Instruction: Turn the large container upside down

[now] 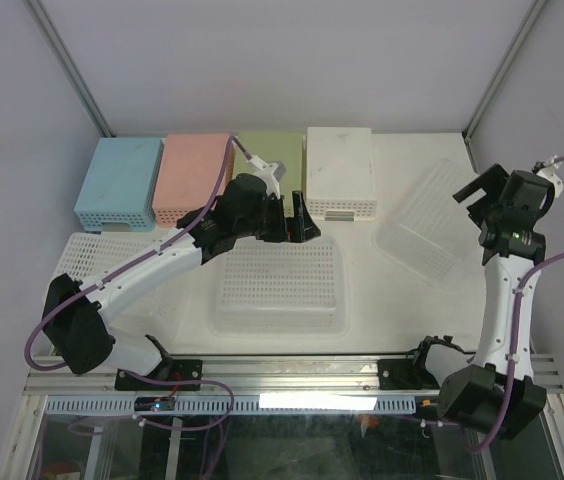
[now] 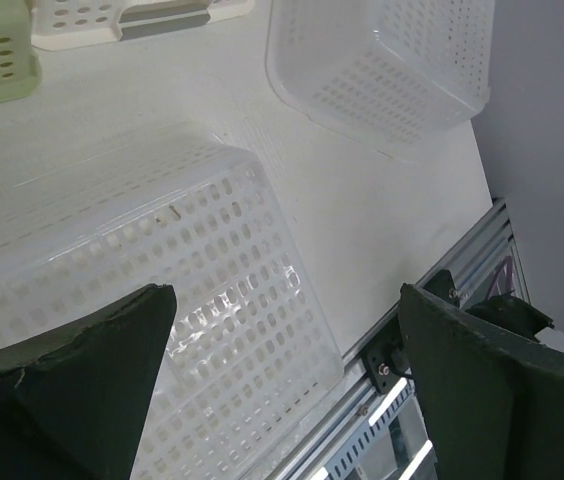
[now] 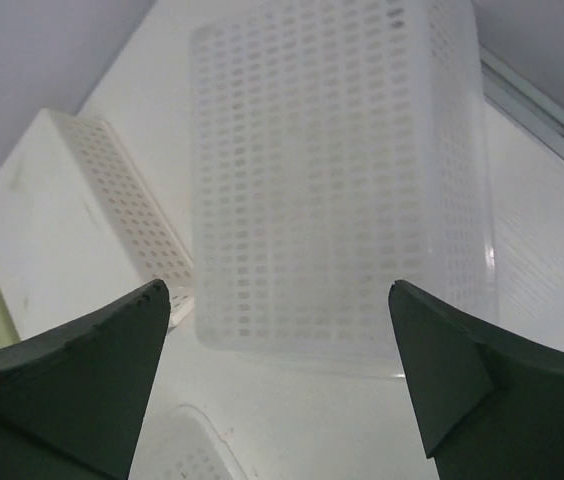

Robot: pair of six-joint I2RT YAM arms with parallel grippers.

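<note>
The large clear perforated container (image 1: 280, 285) lies in the middle of the table with its flat perforated base facing up. It also shows in the left wrist view (image 2: 162, 300). My left gripper (image 1: 292, 228) is open and empty, hovering over the container's far edge; in its wrist view (image 2: 287, 300) the jaws stand wide apart above the container's right end. My right gripper (image 1: 477, 195) is open and empty at the right, above a smaller clear perforated container (image 1: 424, 222). In the right wrist view (image 3: 277, 290) that container (image 3: 342, 180) lies ahead of the wide-open jaws.
A white perforated basket (image 1: 97, 255) sits at the left under the left arm. Blue (image 1: 119, 182), pink (image 1: 194, 176), green (image 1: 272, 165) and white (image 1: 340, 170) boxes line the back. The aluminium rail (image 1: 292, 375) runs along the near edge.
</note>
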